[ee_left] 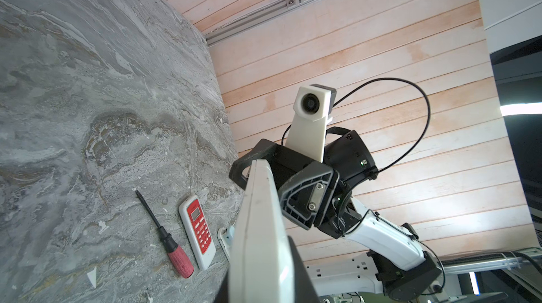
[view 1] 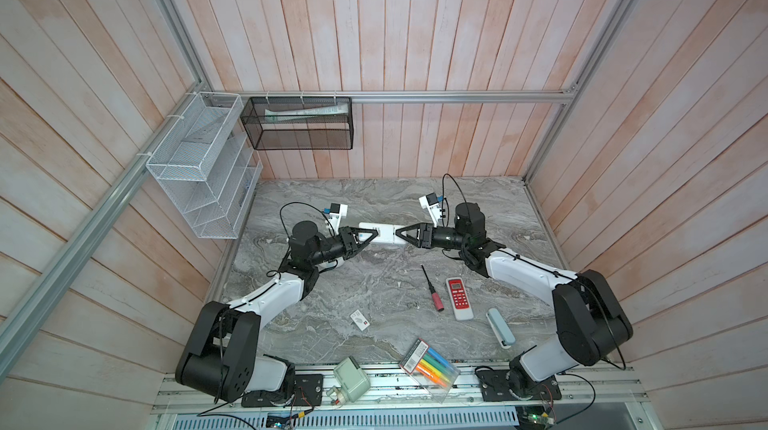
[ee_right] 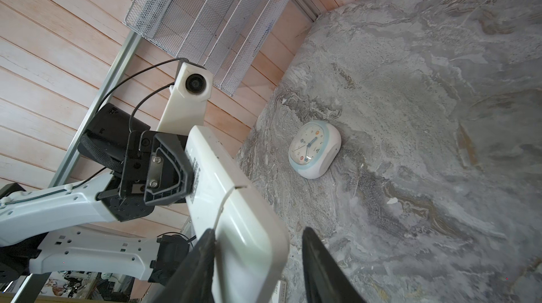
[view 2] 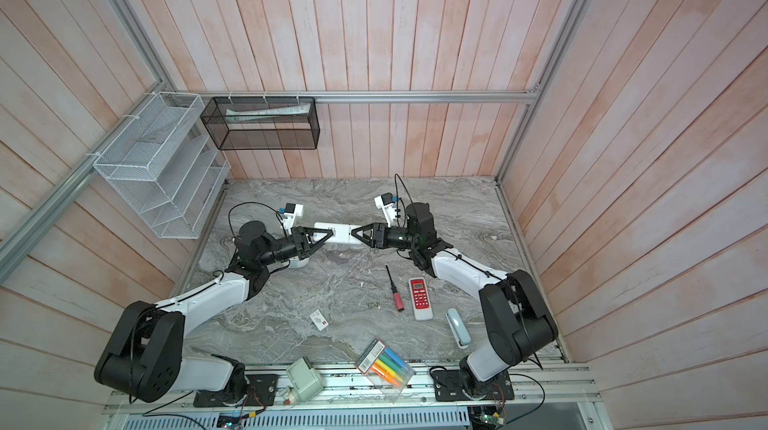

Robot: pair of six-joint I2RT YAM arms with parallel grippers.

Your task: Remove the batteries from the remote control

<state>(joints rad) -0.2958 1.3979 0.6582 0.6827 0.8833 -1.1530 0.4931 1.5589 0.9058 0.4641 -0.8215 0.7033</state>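
Note:
A long white remote control (view 1: 384, 235) (view 2: 338, 234) hangs level above the marble table, spanning both arms in both top views. My left gripper (view 1: 371, 237) (ee_left: 261, 284) is shut on one end of it, its dark fingers (ee_left: 299, 275) pressed flat against the casing (ee_left: 261, 228). My right gripper (view 1: 401, 237) (ee_right: 258, 231) straddles the other end (ee_right: 243, 222). One finger touches the casing, and the other finger (ee_right: 318, 260) stands apart with a gap showing. A thin seam crosses the casing near that end. The batteries are hidden.
On the table lie a red-handled screwdriver (view 1: 432, 291), a red-and-white remote (view 1: 459, 298), a pale blue case (view 1: 500, 328), a marker pack (view 1: 430, 365) and a small card (view 1: 360, 319). A round clock (ee_right: 315, 149) sits under the left arm. Mesh racks (view 1: 199, 166) (view 1: 297, 124) hang on the walls.

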